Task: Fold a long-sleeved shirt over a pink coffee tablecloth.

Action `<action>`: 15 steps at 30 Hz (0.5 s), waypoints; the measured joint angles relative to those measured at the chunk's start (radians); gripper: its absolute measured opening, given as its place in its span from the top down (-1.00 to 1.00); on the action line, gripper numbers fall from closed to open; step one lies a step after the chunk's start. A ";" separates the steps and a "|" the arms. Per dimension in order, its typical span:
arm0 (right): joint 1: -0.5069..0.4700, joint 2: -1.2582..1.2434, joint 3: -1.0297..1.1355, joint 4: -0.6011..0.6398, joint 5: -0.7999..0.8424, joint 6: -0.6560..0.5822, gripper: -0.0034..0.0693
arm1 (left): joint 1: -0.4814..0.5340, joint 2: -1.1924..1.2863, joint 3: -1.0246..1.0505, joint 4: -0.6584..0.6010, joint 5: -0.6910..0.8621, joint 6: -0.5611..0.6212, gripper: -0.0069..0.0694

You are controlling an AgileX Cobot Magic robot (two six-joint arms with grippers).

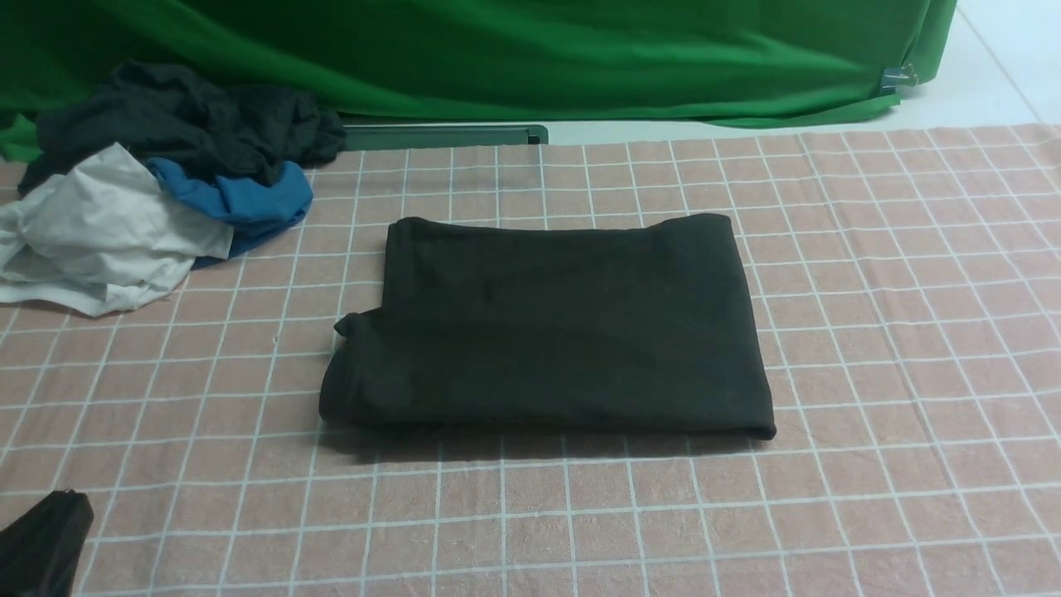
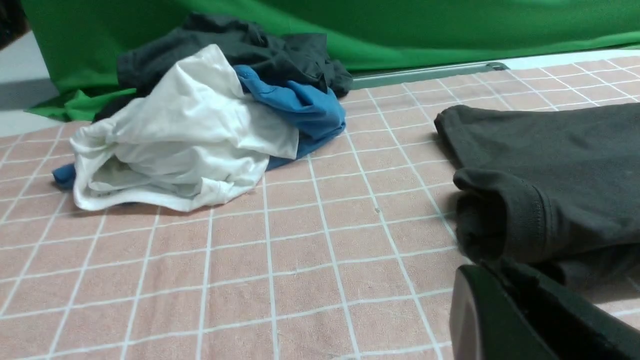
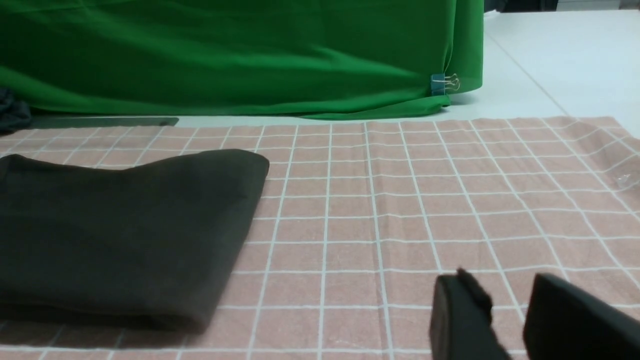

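Note:
The long-sleeved shirt [image 1: 555,323] lies folded into a black rectangle in the middle of the pink coffee tablecloth [image 1: 895,332]; a sleeve cuff [image 2: 500,220] sticks out at its left edge. My left gripper [image 1: 41,539] shows at the front view's bottom left corner, away from the shirt. In the left wrist view its jaws [image 2: 480,272] are shut with nothing between them. My right gripper [image 3: 502,287] is open over bare tablecloth [image 3: 400,200], to the right of the shirt [image 3: 120,225], and holds nothing. It is outside the front view.
A heap of clothes sits at the back left: a dark garment [image 1: 191,116], a white one [image 1: 99,224] and a blue one [image 1: 249,195]. A green backdrop [image 1: 530,58] hangs behind, clipped at its right corner [image 3: 442,84]. A grey bar [image 1: 439,134] lies at its foot.

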State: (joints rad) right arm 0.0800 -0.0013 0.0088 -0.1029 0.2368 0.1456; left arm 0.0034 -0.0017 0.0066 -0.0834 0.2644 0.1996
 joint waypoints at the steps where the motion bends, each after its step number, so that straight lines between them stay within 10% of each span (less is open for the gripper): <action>1: 0.000 0.000 0.000 0.000 0.000 0.000 0.35 | 0.000 0.000 0.000 0.000 -0.011 0.000 0.77; 15: 0.000 0.000 0.000 0.000 0.000 0.000 0.27 | 0.000 0.000 0.000 0.008 -0.014 0.001 0.77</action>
State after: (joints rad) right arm 0.0800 -0.0013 0.0088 -0.1029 0.2368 0.1456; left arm 0.0034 -0.0017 0.0066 -0.0755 0.2508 0.2005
